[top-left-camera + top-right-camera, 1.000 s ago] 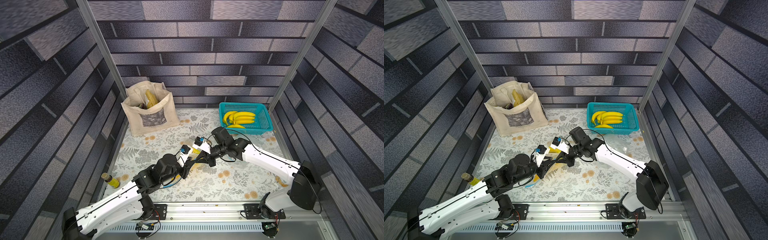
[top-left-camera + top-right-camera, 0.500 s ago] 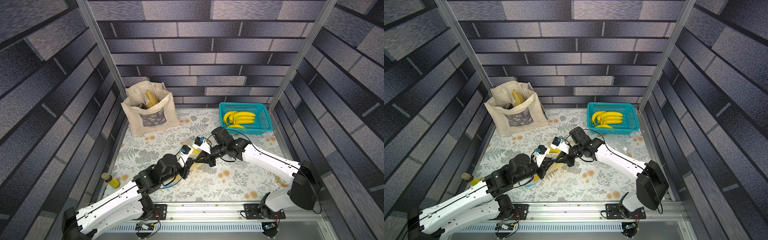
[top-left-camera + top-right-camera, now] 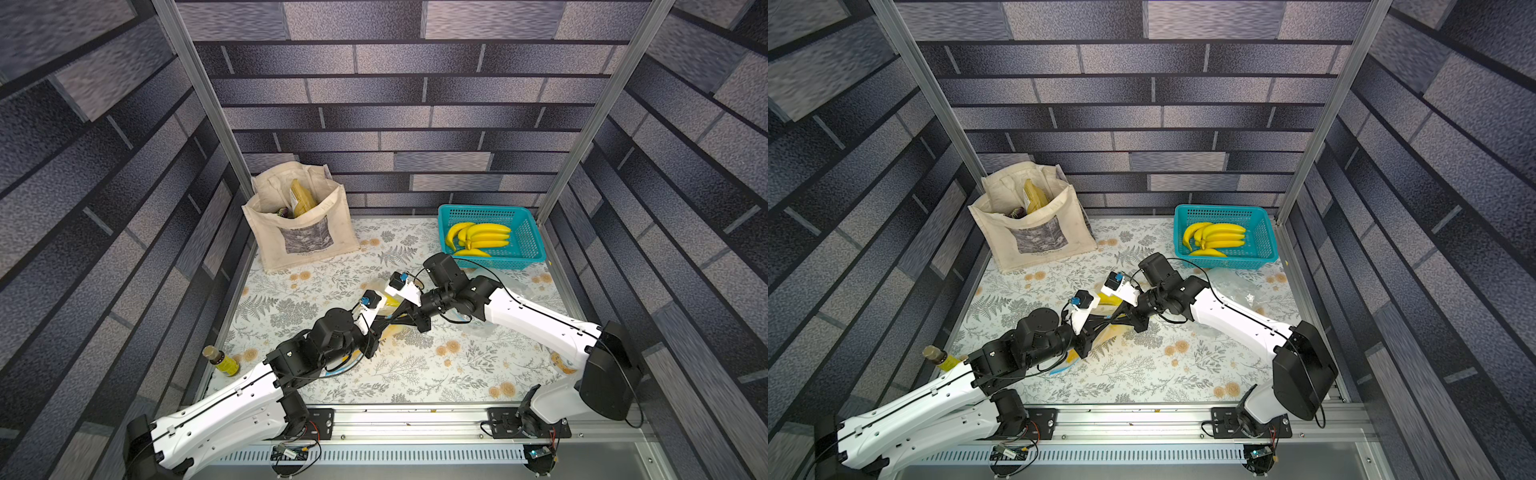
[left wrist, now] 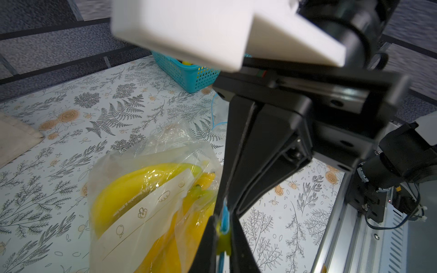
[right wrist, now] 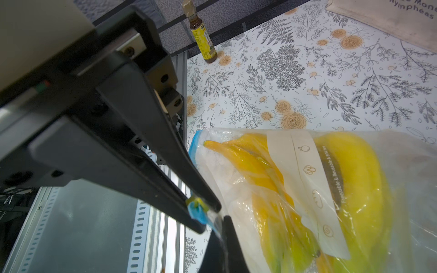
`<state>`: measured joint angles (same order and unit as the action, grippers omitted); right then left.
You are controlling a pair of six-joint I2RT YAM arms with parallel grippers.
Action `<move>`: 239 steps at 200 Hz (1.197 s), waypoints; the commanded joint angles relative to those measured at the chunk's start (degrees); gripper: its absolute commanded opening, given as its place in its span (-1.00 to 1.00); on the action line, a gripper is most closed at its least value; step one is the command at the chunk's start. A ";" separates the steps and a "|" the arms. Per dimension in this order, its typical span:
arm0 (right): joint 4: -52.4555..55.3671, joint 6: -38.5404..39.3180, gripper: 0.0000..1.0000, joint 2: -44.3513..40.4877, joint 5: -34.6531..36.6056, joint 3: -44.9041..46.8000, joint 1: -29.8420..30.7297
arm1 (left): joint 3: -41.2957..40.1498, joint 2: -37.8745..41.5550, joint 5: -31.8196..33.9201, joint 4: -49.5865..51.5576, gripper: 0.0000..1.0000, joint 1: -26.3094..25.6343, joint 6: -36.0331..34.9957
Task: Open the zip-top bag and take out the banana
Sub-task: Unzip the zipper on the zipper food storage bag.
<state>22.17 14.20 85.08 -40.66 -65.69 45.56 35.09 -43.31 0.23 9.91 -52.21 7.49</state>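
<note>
The clear zip-top bag lies mid-table with the yellow banana sealed inside; both top views show only yellow patches of the bag under the arms. My left gripper is shut on the yellow-green zip tab at the bag's blue zip edge. My right gripper is shut on the bag's plastic edge right beside that tab. In the right wrist view the bag and the banana lie past the tips. The two grippers meet tip to tip.
A teal basket with more bananas stands back right. A canvas tote stands back left. A small bottle stands at the left edge near the front. Crumpled clear plastic lies behind the right arm.
</note>
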 commanded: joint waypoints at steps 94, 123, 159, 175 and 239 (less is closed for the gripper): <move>-5.75 -4.89 -1.00 -3.88 -2.36 2.10 -4.24 | -1.23 2.74 1.85 3.43 -0.87 -0.34 1.68; -7.01 -4.82 -1.00 -4.62 -0.21 3.32 -6.02 | -2.50 4.19 4.18 7.91 -0.87 -0.74 3.59; -7.47 -3.97 -1.00 -5.08 0.06 3.45 -10.12 | -6.61 8.95 8.12 11.20 -0.87 -2.68 8.16; -7.76 -3.40 -1.00 -5.20 0.49 3.49 -11.57 | -7.78 11.28 10.07 12.26 -0.86 -3.92 9.56; -9.58 -3.38 -1.00 -6.18 0.85 4.08 -15.49 | -8.30 12.05 15.33 18.48 -0.84 -7.62 13.63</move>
<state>16.16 10.72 80.86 -43.66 -61.93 33.65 27.77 -31.22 11.53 19.20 -58.46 17.69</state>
